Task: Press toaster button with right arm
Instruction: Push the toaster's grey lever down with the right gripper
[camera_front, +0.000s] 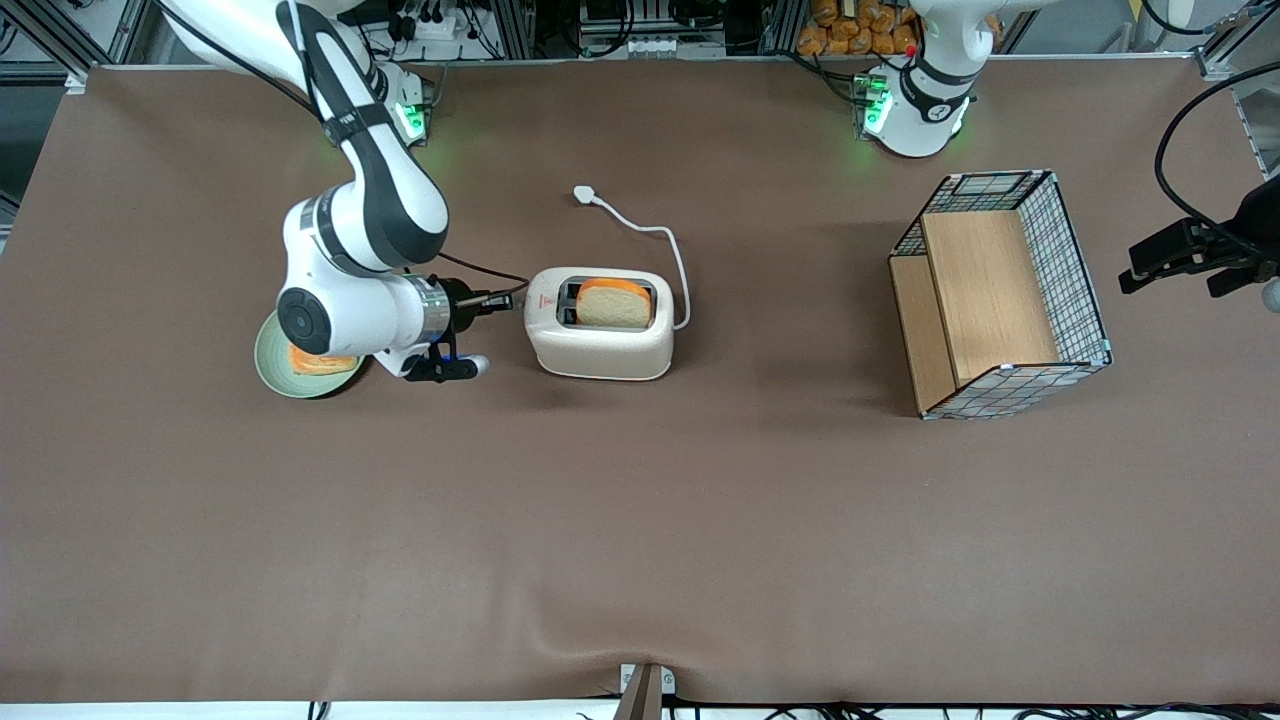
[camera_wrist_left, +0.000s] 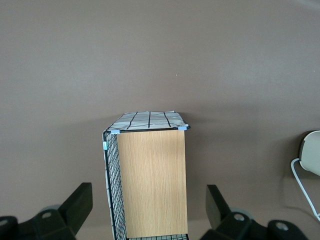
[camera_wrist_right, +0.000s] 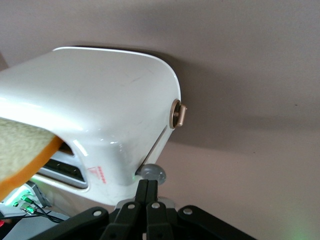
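The cream-white toaster (camera_front: 600, 335) stands mid-table with a bread slice (camera_front: 612, 303) in one slot. It fills the right wrist view (camera_wrist_right: 95, 110), where its red mark (camera_wrist_right: 100, 172) and a gold dial (camera_wrist_right: 177, 114) show. The toaster button (camera_wrist_right: 152, 172), a small pale-grey knob, sits high on the toaster's end face. My right gripper slants steeply down beside that end. My gripper (camera_front: 510, 299) is shut and empty, with its fingertips (camera_wrist_right: 148, 183) pressed together right against the button. The white cord and plug (camera_front: 585, 195) lie farther from the camera than the toaster.
A green plate (camera_front: 272, 368) with another bread slice (camera_front: 320, 362) sits under my arm's wrist, partly hidden. A wire basket with wooden panels (camera_front: 1000, 295) stands toward the parked arm's end and also shows in the left wrist view (camera_wrist_left: 150, 180).
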